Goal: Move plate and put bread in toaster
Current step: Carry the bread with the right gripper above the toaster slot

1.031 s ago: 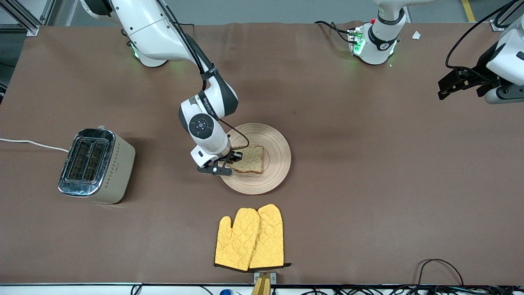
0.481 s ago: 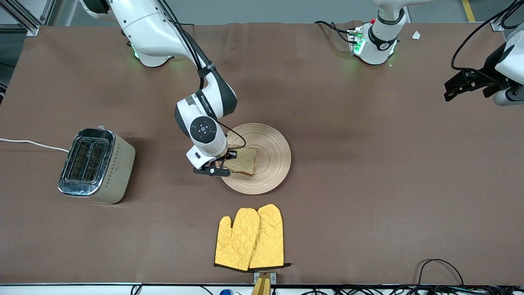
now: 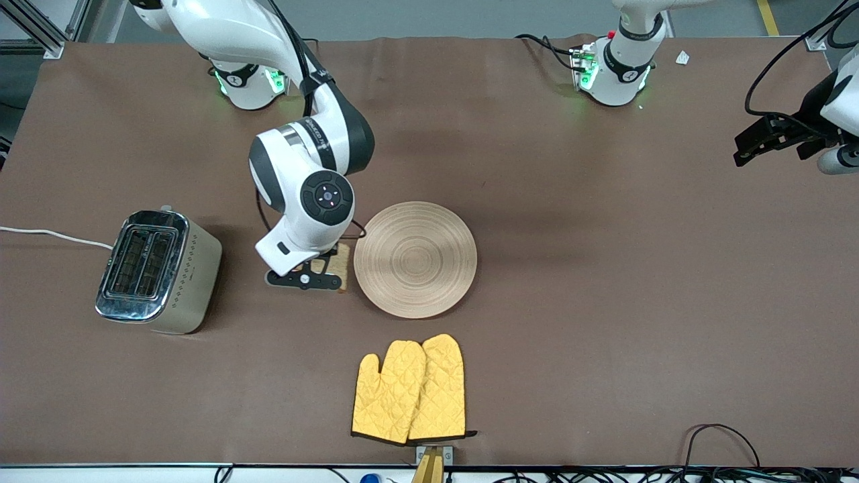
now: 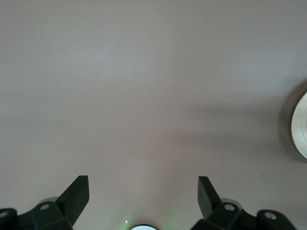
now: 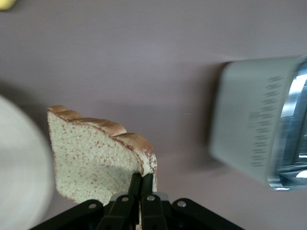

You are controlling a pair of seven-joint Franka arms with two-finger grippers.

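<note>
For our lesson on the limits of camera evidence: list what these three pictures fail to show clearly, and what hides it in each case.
- Front view: most of the bread is hidden by the right arm's wrist and right gripper.
- Right wrist view: the toaster is blurred and cut off by the picture's edge, so its slots are unseen.
- Left wrist view: the plate shows only as a sliver at the edge, past the open left gripper.
</note>
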